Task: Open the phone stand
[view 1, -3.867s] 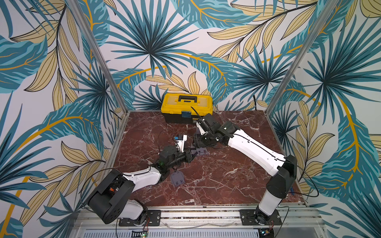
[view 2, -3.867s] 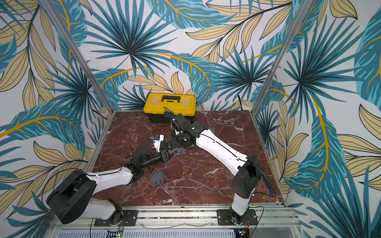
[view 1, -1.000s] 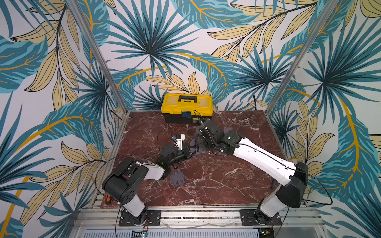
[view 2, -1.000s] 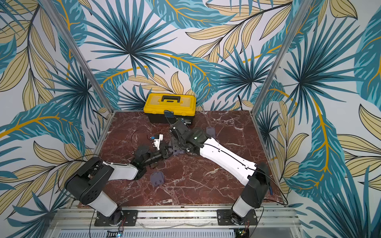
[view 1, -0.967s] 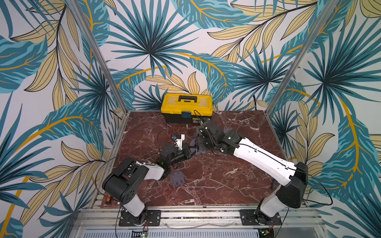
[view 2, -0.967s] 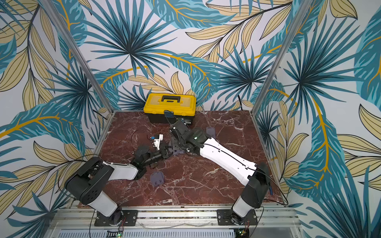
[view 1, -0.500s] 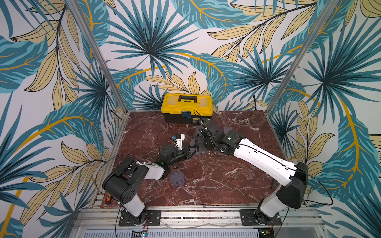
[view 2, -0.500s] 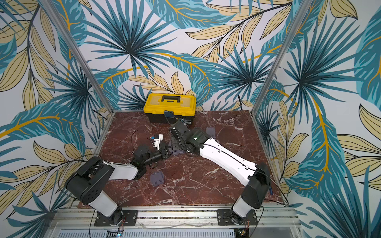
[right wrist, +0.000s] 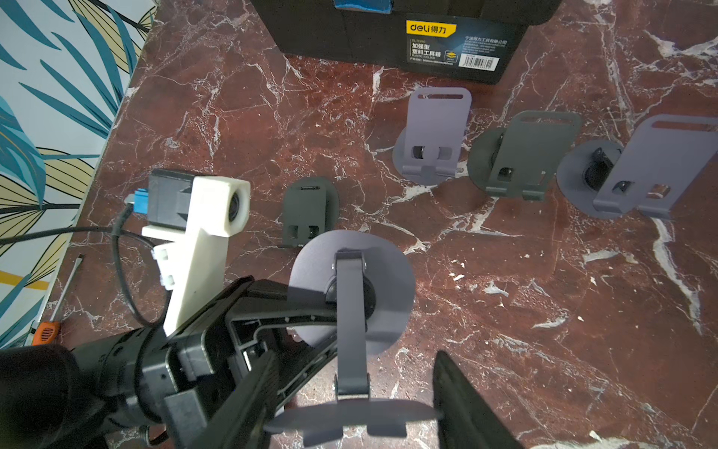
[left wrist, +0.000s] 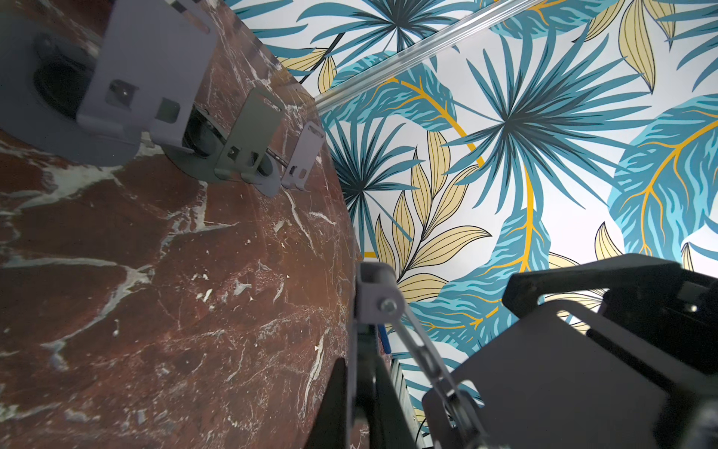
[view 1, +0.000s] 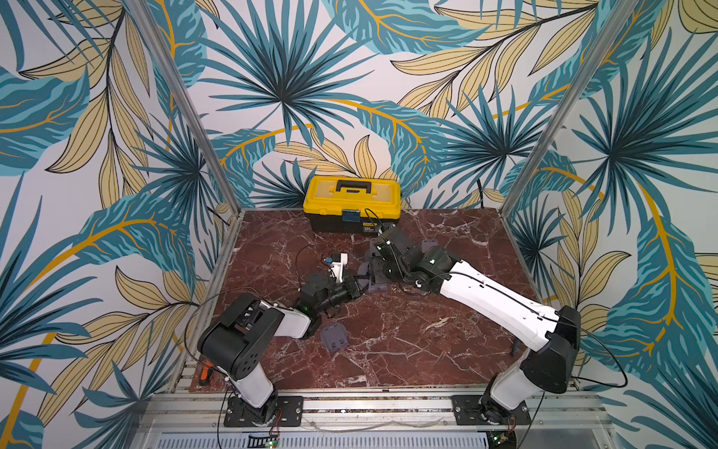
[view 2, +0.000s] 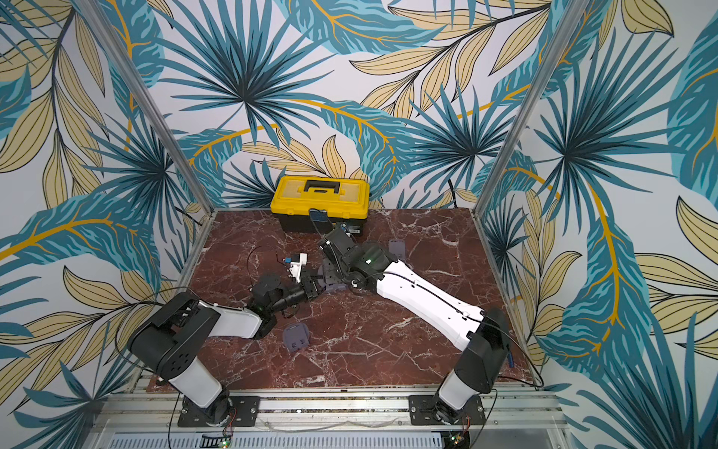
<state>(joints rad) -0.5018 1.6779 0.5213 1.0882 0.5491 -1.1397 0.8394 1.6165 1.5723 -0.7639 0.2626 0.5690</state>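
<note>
A grey phone stand [right wrist: 351,291] hangs between my two grippers above the middle of the table [view 1: 408,338]. Its round base, hinged arm and flat plate show in the right wrist view. My left gripper [view 1: 355,285] [view 2: 312,285] is shut on the rim of the round base; the rim runs between its fingers [left wrist: 334,388] in the left wrist view. My right gripper [right wrist: 355,388] [view 1: 375,272] is shut across the plate [right wrist: 349,418], one finger at each side edge. The arm stands about square to the plate.
A yellow toolbox [view 1: 351,202] stands at the back. Three opened stands [right wrist: 435,136] [right wrist: 524,155] [right wrist: 637,171] stand in a row in front of it. A folded dark stand [right wrist: 309,212] and another folded one [view 1: 334,337] lie flat. An orange screwdriver [view 1: 206,371] lies at the left edge.
Nothing but the left arm's elbow has visibly moved in the last second. Since about four seconds ago the left arm has folded in closer, and the stand and both grippers have turned slightly.
</note>
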